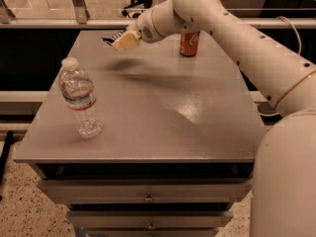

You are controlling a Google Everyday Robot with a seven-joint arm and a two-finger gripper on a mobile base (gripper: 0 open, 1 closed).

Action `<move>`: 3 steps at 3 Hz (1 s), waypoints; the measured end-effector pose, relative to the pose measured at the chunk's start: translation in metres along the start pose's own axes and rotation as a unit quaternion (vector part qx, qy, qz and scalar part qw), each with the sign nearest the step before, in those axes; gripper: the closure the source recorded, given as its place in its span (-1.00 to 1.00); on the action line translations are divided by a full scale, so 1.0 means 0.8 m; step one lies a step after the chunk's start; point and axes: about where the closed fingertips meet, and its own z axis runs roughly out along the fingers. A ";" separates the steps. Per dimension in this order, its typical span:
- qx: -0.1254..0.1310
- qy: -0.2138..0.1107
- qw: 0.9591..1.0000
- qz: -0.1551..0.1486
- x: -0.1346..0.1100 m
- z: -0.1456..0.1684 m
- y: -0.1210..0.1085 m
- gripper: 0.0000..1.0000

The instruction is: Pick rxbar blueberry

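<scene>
Camera view showed the gripper [120,42] in the upper left of the frame, its fingers closed on the rxbar blueberry [111,36], which hung clear of the table [148,132] above a shadow. Grasp and lift looked done; only a secure carry-away seemed left

A grey table [197,132] with drawers in its front stands on a speckled floor. Two things rest on its top. A clear bottle [79,100] stands upright near the front left corner, and a red can [189,43] stands upright at the far edge, well apart from it. The gripper [121,41] hangs above the far left part, clamped on a dark bar [112,37] that is off the surface.
</scene>
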 end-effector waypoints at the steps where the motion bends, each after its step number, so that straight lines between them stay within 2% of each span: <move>1: -0.019 -0.045 0.999 -0.018 -0.016 -0.041 0.020 1.00; 2: -0.054 -0.098 0.993 -0.034 -0.020 -0.083 0.036 1.00; 3: -0.061 -0.108 0.991 -0.047 -0.023 -0.089 0.042 1.00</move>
